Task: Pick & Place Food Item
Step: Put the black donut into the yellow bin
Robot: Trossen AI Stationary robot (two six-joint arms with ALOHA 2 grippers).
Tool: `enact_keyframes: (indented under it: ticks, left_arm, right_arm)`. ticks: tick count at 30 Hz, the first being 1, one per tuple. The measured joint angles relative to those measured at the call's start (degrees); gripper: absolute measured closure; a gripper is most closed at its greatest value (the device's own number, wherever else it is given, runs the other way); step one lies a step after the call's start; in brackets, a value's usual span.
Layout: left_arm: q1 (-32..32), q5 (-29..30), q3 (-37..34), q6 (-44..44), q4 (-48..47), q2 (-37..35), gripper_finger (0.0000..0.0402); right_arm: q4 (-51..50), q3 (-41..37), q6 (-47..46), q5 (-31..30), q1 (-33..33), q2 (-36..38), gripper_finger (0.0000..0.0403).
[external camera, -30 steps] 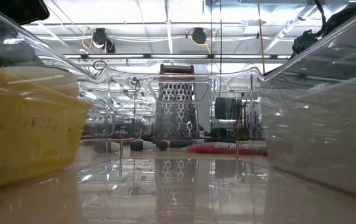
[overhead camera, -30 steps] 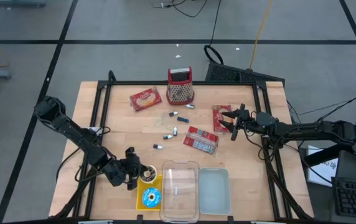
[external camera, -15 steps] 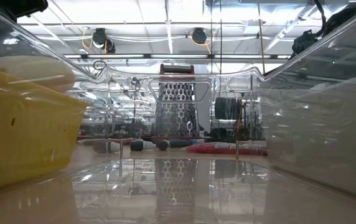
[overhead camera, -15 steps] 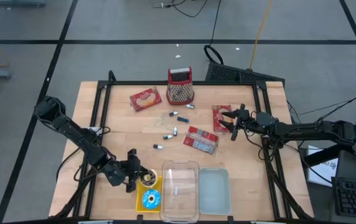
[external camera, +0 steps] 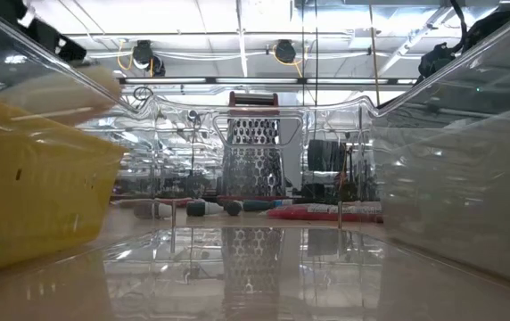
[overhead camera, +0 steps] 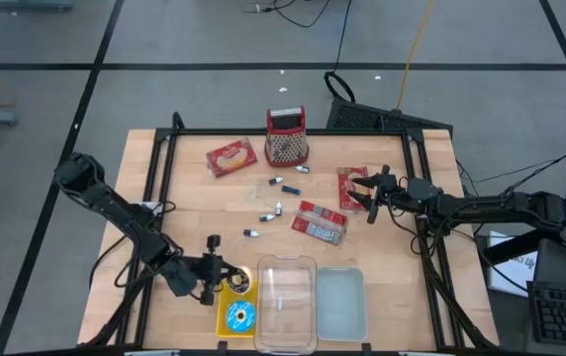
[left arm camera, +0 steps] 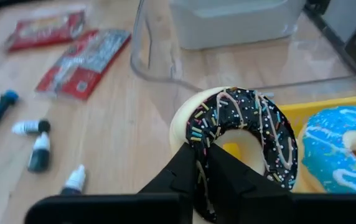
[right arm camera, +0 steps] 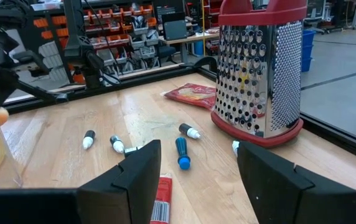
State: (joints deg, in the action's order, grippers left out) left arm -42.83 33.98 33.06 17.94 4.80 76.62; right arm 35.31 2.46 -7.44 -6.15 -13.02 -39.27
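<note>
Doughnut (left arm camera: pixel 240 134), chocolate-iced with sprinkles: pinched by its rim in my left pincer (overhead camera: pixel 212 277), fingers (left arm camera: pixel 184 171) narrow on it, raised just over the yellow tray (overhead camera: pixel 226 309) at the table's 7 o'clock. A blue-iced doughnut (overhead camera: pixel 239 314) lies in the tray.

Progress, as I judge it: pick done, place not. The clear tub (overhead camera: pixel 286 302) stands just at 3 o'clock of the tray and looks the likely destination; nothing is in it yet. What's left is the carry across and the release.

My right pincer (overhead camera: pixel 367 193) waits at the table's 3 o'clock, fingers wide, holding nothing.

Surface: pale wooden table (overhead camera: pixel 189 213) in a black frame. Grater (overhead camera: pixel 286 135) at 12 o'clock, red snack packets (overhead camera: pixel 320 222) near centre, small bottles (overhead camera: pixel 268 211) scattered between them. A pale grey-blue container sits beside the tub.

Room: grey tiled floor, cables beyond 12 o'clock, shelving visible from the right wrist.
</note>
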Motion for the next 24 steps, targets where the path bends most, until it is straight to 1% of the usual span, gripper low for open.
enact_keyframes:
  ticks: [2,4,7,11,22,24]
  left_arm:
    - [-0.01,-0.16,0.0,-1.47,1.73,0.0,0.039]
    - [0.0,-2.14,0.0,-1.24,3.12,0.0,0.0393]
    - [-0.31,-4.27,0.0,0.15,4.68,0.0,0.0377]
    - [-1.29,-4.44,0.0,0.59,5.61,0.0,0.0359]
    - [-1.62,-4.5,0.0,8.58,5.71,0.0,0.0356]
    - [-1.49,-5.28,0.0,9.4,5.5,0.0,0.0355]
  right_arm:
    - [0.0,0.0,0.0,0.0,-0.01,0.0,0.0202]
    - [0.0,0.0,0.02,0.0,-0.02,0.0,0.0202]
    - [0.0,0.02,0.22,0.0,-0.01,0.0,0.0202]
    - [0.02,0.01,0.2,0.0,0.0,0.0,0.0202]
    - [0.0,0.0,0.2,0.0,0.01,0.0,0.0202]
    - [0.0,0.02,0.2,0.0,-0.01,0.0,0.0202]
